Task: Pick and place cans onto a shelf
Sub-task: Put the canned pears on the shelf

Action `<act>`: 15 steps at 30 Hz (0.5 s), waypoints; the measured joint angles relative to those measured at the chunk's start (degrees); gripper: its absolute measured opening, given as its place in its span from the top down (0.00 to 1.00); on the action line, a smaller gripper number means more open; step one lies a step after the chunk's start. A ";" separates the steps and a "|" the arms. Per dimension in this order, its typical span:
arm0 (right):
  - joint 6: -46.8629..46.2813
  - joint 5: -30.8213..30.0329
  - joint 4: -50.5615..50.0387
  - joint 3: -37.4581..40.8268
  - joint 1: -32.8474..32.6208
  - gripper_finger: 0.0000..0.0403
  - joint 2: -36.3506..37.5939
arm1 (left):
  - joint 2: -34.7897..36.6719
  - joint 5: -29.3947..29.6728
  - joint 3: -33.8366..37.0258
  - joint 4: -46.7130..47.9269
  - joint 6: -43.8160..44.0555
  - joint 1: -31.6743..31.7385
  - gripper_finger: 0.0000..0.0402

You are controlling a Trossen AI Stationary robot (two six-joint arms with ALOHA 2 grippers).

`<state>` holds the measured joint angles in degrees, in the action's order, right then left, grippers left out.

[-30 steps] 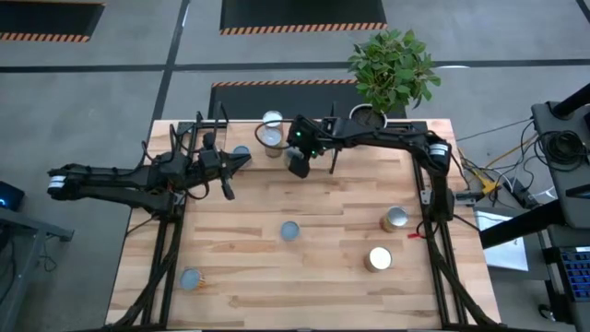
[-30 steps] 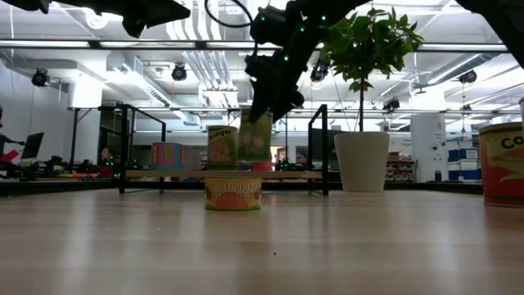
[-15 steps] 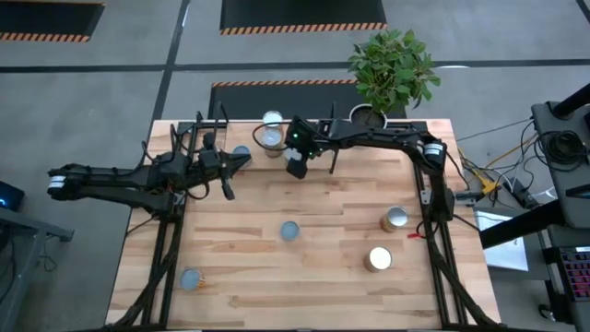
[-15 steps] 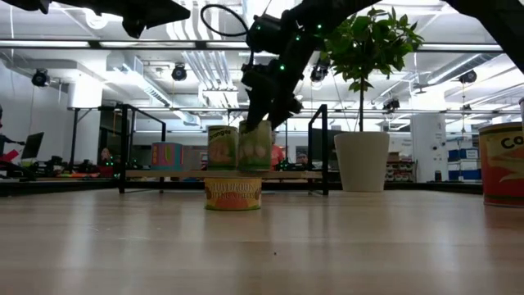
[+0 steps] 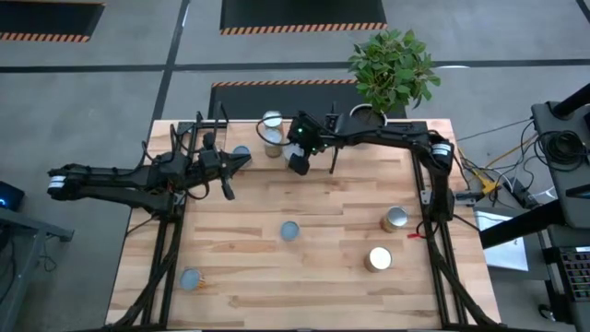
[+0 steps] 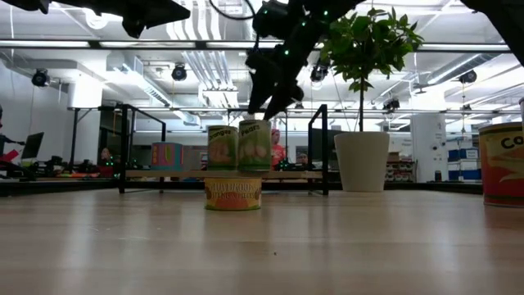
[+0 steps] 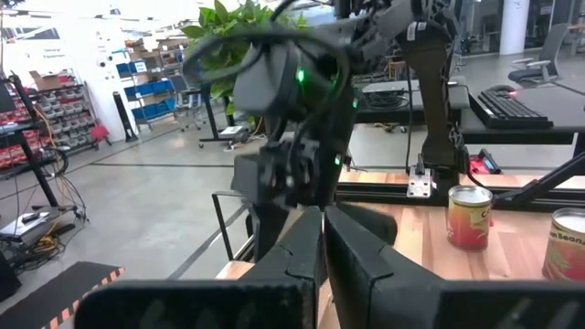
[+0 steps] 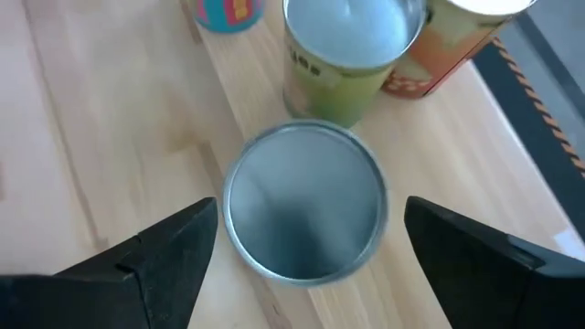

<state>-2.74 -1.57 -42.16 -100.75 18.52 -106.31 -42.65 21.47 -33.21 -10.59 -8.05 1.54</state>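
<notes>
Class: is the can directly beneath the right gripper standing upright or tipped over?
Upright: the can shows its round silvery top, standing on the shelf.

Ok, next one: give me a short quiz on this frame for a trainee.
1. True or false: the right tool is shut on a can.
2. What sits directly under the right tool? A) the plant pot B) a silver-topped can on the shelf C) bare tabletop
3. Fill in: the left tool, waiting near the shelf's left end, is ___.
Key: 1 false, it is open; 2 B; 3 shut.
</notes>
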 joint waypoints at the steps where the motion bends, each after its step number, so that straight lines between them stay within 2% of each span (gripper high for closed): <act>1: 0.05 0.01 -0.51 -0.32 0.00 0.16 0.45 | 0.00 0.00 0.00 0.00 0.00 0.00 1.00; 8: 3.41 0.04 -9.97 -1.58 0.00 0.22 3.66 | 0.00 0.00 0.00 0.23 0.00 0.00 1.00; 11: 4.33 -0.02 -13.89 -0.75 0.00 0.30 3.45 | 0.00 0.00 0.00 0.48 0.01 0.00 1.00; 15: 4.31 -0.46 -14.17 0.23 0.00 0.47 2.33 | 0.00 0.00 0.00 0.47 0.02 0.00 1.00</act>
<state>1.56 -2.03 -56.34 -100.52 18.52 -103.99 -42.65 21.47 -33.21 -10.12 -8.03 1.54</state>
